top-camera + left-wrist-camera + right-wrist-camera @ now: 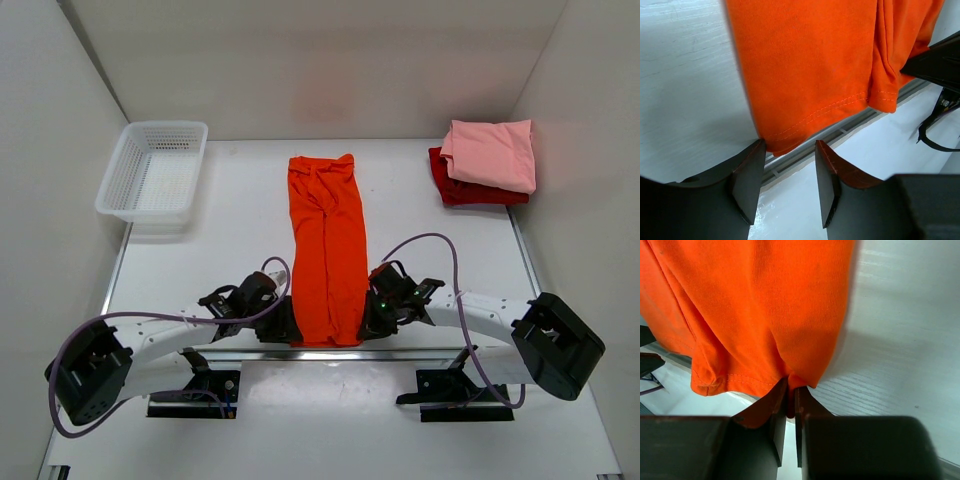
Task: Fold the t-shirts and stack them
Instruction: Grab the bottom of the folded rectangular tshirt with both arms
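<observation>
The bright orange t-shirt (327, 250) lies folded into a long narrow strip down the middle of the table, its hem at the near edge. My left gripper (283, 322) is open at the hem's left corner; in the left wrist view (789, 150) the orange hem (810, 75) sits just ahead of the spread fingers, not pinched. My right gripper (371, 318) is shut on the hem's right corner; the right wrist view (791, 392) shows orange cloth (755, 310) pinched between the fingers. The light pink t-shirt (492, 152) lies folded on the dark red t-shirt (462, 190) at the back right.
A white plastic mesh basket (153, 175) stands at the back left. White walls enclose the table on three sides. A metal rail (330, 352) runs along the near edge between the arm bases.
</observation>
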{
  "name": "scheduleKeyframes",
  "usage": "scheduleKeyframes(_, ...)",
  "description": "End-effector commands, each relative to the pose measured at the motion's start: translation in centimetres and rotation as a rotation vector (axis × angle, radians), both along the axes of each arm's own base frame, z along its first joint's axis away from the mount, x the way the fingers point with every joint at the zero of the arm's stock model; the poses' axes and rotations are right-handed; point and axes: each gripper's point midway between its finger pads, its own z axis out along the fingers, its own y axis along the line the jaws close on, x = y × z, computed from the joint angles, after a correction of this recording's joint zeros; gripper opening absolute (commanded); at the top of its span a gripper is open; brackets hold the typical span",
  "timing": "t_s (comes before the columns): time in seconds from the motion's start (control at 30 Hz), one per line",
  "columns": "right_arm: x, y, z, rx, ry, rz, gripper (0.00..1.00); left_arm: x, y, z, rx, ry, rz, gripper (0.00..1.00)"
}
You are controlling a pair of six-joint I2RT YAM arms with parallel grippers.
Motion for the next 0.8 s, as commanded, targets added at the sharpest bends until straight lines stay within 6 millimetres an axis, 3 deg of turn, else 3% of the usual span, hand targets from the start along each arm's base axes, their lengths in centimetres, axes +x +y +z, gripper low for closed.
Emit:
scheduleKeyframes(0.0, 0.0, 0.0, 0.4, 0.002, -0.010, 0.006, 0.08, -0.2, 1.8, -1.2, 0.093, -0.001, 0.020, 0.55)
scheduleKeyframes(0.13, 0.0, 0.2, 0.5, 0.009, -0.013, 0.013, 0.05, 0.0, 1.5, -1.4, 0.101, 0.004, 0.016, 0.47)
scheduleKeyframes(0.23, -0.1, 0.3, 0.5, 0.007, -0.015, 0.024, 0.04, -0.4, 1.2, -2.1, 0.117, 0.020, -0.017, 0.23)
scheduleKeyframes(0.3, -0.4, 0.4, 0.6, 0.006, -0.016, 0.042, 0.02, -0.4, 0.9, -2.0, 0.115, 0.024, -0.024, 0.02)
scheduleKeyframes(0.53, -0.9, 0.7, 1.8, -0.036, -0.027, 0.092, 0.00, 0.2, 1.4, 0.0, 0.126, 0.006, -0.031, 0.00)
scheduleKeyframes(0.7, 0.7, 0.9, 4.2, -0.017, -0.019, 0.108, 0.00, 3.0, 0.3, 4.3, 0.049, -0.039, -0.027, 0.00)
scheduleKeyframes(0.73, 0.7, 0.3, 4.0, -0.032, 0.005, 0.106, 0.01, 3.8, 0.7, 4.4, 0.065, -0.049, -0.022, 0.00)
scheduleKeyframes(0.77, 1.7, 0.4, 4.7, -0.026, -0.009, 0.103, 0.00, 4.8, 0.6, 5.3, 0.058, -0.067, -0.010, 0.00)
